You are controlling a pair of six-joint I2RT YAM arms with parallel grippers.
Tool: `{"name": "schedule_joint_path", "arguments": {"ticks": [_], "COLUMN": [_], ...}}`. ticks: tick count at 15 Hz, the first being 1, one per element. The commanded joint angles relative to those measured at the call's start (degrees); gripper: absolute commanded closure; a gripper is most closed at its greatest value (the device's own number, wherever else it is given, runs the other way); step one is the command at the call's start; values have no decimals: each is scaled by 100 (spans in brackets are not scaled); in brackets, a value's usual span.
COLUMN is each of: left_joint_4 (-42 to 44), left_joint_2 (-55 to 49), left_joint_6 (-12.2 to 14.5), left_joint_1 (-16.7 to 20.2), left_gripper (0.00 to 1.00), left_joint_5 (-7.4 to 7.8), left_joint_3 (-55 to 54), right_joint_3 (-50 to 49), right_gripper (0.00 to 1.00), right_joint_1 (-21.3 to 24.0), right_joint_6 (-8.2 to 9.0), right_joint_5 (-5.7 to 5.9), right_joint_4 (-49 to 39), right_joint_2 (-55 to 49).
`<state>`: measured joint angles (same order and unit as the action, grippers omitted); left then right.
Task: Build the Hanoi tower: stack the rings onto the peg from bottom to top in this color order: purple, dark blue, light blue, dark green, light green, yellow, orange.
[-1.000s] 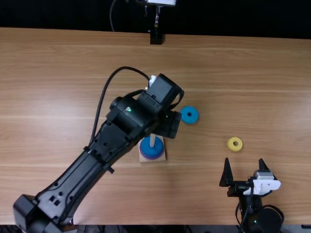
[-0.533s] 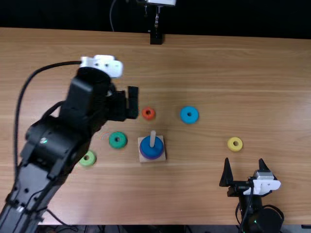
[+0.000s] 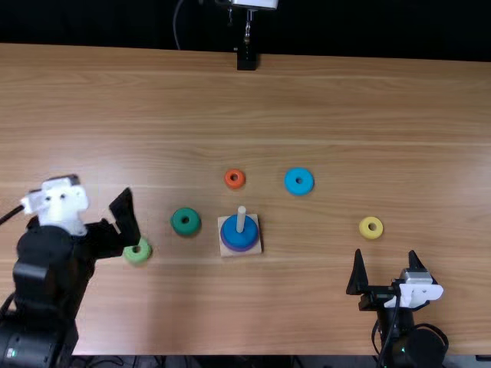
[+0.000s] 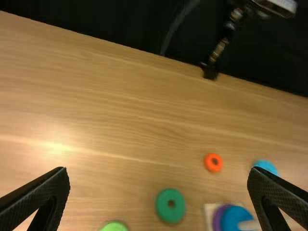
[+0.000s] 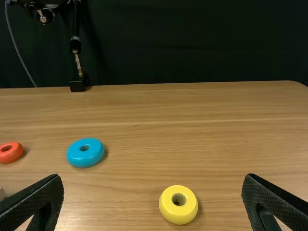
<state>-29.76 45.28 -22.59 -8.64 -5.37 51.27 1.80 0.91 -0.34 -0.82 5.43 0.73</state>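
Observation:
My left gripper (image 3: 121,221) is open over the table's left part, close to the light green ring (image 3: 138,251); in its wrist view the left gripper (image 4: 159,174) holds nothing. The wooden base (image 3: 255,242) carries the peg (image 3: 241,218), with the dark blue ring (image 3: 239,236) above the purple ring (image 3: 234,250). Left of the base lies the dark green ring (image 3: 186,221). The orange ring (image 3: 235,179) and light blue ring (image 3: 299,181) lie behind it. My right gripper (image 3: 386,255) stands open near the yellow ring (image 3: 370,228); in its wrist view the right gripper (image 5: 153,179) is empty.
A black stand (image 3: 246,59) rises at the table's far edge, before a dark curtain (image 3: 368,27). Bare table (image 3: 322,100) stretches between the rings and that edge.
The left arm has swung from over the peg to the left and back toward the near edge, uncovering the base and several rings. The right arm and the rings have stayed put.

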Motion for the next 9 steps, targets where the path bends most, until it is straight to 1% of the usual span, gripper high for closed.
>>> {"name": "schedule_joint_path", "arguments": {"ticks": [1,4,6,8,9], "left_joint_4": [128,286,824,1288,1341], "left_joint_2": [-511,-1847,-2603,-3306,-3587], "left_joint_6": [23,55,65,76,76], "left_joint_1": [214,223,258,522,583], "left_gripper": [0,0,0,0,0], "left_joint_5": [41,41,51,62,62], "left_joint_3": [-688,-2420,-3298,-3914,-4133], "right_joint_3": [-84,-84,-84,-84,-84], "right_gripper": [0,0,0,0,0], "right_joint_1": [41,41,41,41,41], "right_joint_6": [-29,-29,-29,-29,-29], "right_joint_5": [40,40,40,40,40], "right_joint_4": [85,85,85,85,85], "right_joint_2": [-73,-73,-73,-73,-73]}}
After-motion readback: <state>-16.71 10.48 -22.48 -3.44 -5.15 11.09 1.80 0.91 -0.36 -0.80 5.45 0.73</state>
